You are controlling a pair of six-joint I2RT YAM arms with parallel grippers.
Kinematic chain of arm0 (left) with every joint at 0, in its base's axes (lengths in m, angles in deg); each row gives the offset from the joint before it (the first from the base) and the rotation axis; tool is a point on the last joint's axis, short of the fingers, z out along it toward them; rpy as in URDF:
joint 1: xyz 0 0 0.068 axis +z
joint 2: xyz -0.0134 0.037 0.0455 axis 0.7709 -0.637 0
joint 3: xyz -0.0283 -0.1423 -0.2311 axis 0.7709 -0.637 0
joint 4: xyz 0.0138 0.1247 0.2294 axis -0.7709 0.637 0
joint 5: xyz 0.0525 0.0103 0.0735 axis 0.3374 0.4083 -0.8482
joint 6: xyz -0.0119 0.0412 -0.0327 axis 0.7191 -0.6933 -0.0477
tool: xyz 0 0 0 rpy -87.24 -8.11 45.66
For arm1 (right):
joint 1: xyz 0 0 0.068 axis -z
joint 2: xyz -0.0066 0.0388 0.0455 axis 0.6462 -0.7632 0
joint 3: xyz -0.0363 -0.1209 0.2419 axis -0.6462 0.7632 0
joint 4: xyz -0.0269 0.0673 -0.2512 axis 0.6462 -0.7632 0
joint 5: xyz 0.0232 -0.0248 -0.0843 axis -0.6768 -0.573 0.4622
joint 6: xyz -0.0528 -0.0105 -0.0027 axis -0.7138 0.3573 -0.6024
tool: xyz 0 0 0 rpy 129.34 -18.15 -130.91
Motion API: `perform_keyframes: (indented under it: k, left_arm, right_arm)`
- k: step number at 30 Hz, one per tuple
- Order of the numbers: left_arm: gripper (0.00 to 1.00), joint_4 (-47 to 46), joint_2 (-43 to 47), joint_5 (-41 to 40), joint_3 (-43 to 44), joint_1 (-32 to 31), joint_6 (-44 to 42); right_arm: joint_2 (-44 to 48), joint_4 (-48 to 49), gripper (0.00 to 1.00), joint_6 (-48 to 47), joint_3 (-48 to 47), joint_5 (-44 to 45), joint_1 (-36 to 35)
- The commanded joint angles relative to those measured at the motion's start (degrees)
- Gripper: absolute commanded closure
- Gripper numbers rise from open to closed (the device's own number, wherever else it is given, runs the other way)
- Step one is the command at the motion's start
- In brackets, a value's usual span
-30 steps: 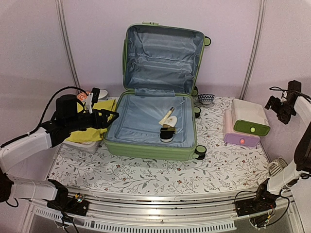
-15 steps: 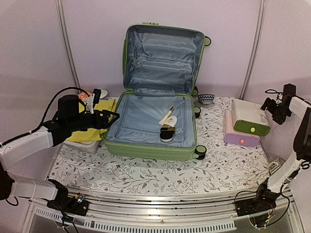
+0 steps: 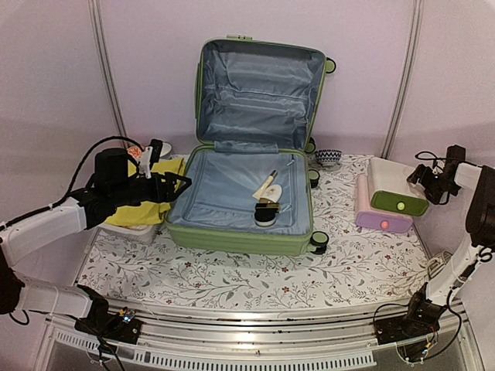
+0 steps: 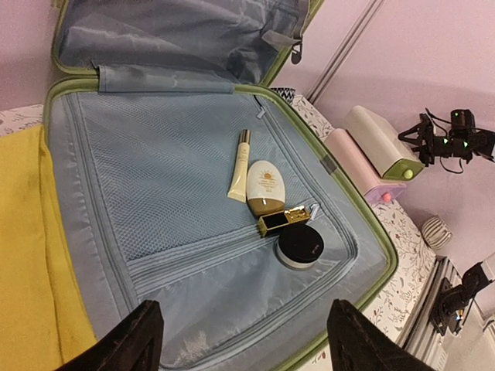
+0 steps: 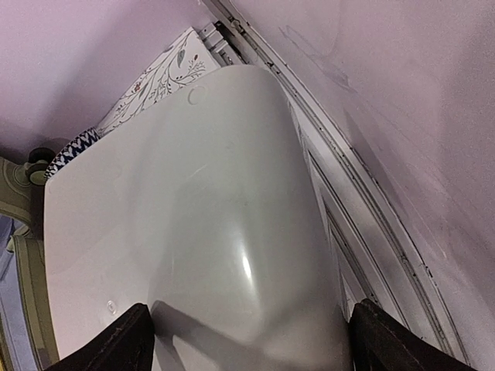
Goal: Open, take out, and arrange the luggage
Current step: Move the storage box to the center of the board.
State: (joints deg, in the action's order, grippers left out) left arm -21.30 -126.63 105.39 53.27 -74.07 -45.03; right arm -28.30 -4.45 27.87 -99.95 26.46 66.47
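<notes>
Soft, even, pinkish light here, only faint shadows beside the luggage (image 3: 240, 238), a mild sheen on the white box (image 5: 193, 216) up close, everything reasonably sharp.

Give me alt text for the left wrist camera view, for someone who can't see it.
The luggage lies open, its grey-blue lining holding a slim tube, a cream bottle, a gold-and-black case and a round black jar. The left gripper, open and empty, frames the bottom edge; a yellow cloth lies at left.
</notes>
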Motion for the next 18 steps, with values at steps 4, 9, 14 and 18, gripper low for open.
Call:
perform_keyframes:
  k: [4, 9, 14, 18]
  left_arm:
    - [0.25, 1.53, -0.21, -2.02, 2.78, -0.72, -1.65]
    - [0.25, 2.06, -0.1, -2.64, 3.08, -0.76, -2.05]
    - [0.25, 2.07, 0.08, -2.78, 2.84, -0.71, -1.83]
    - [0.25, 2.16, 0.17, -2.71, 2.64, -0.71, -1.79]
  right_arm:
    - [0.65, 0.57, 0.12, -0.69, 5.29, -4.35, -3.14]
    - [1.93, 2.04, 0.13, 1.03, 7.49, -4.18, -6.78]
    - [3.66, 4.1, 0.13, 3.93, 9.76, -2.98, -11.23]
    - [3.71, 5.27, 0.13, 5.96, 10.31, -2.19, -15.59]
